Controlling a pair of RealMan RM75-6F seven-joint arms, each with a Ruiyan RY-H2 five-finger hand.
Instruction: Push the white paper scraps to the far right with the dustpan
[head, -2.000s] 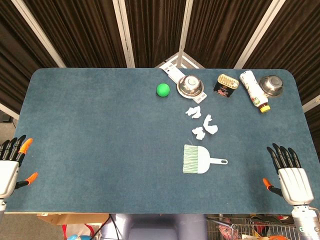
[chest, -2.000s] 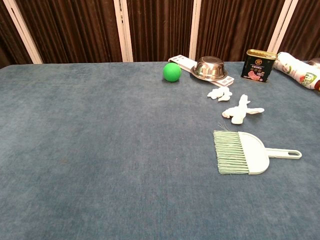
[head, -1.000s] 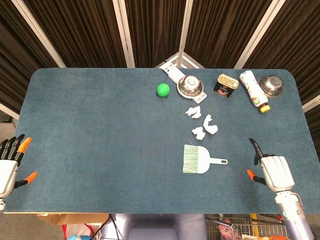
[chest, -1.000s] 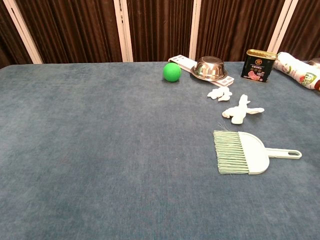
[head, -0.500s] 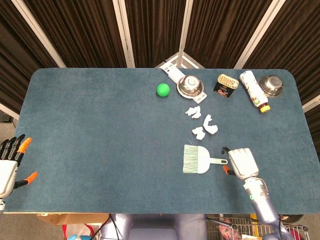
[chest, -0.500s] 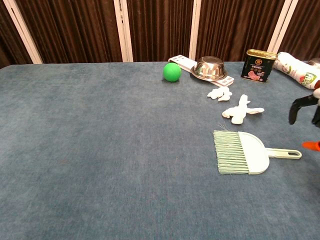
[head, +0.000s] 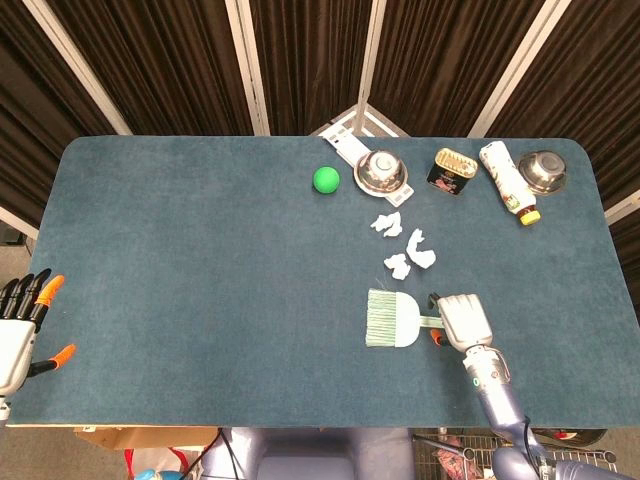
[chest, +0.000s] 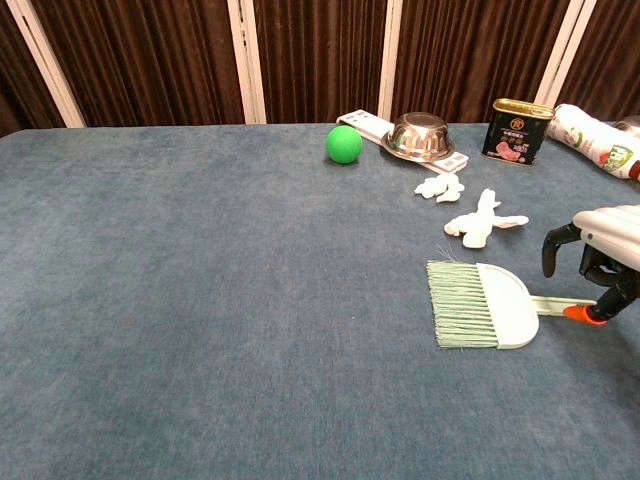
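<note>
The white dustpan (head: 397, 320) (chest: 497, 305) with a green bristle edge lies flat on the blue table, handle pointing right. White paper scraps (head: 410, 252) (chest: 481, 224) lie just beyond it, with more scraps (head: 387, 222) (chest: 440, 187) farther back. My right hand (head: 463, 318) (chest: 598, 251) sits over the end of the handle, fingers curved down on both sides of it and its orange thumb tip beside it; no closed grip shows. My left hand (head: 20, 322) hovers spread at the table's left front edge, holding nothing.
Along the back edge stand a green ball (head: 326, 179), a steel bowl (head: 381, 171) on a white strip, a dark can (head: 451, 170), a lying bottle (head: 509, 181) and a second steel bowl (head: 545, 171). Bare blue cloth lies right of the scraps.
My right hand has travelled left from the table's right front corner to the dustpan handle. The dustpan, scraps and left hand have stayed put.
</note>
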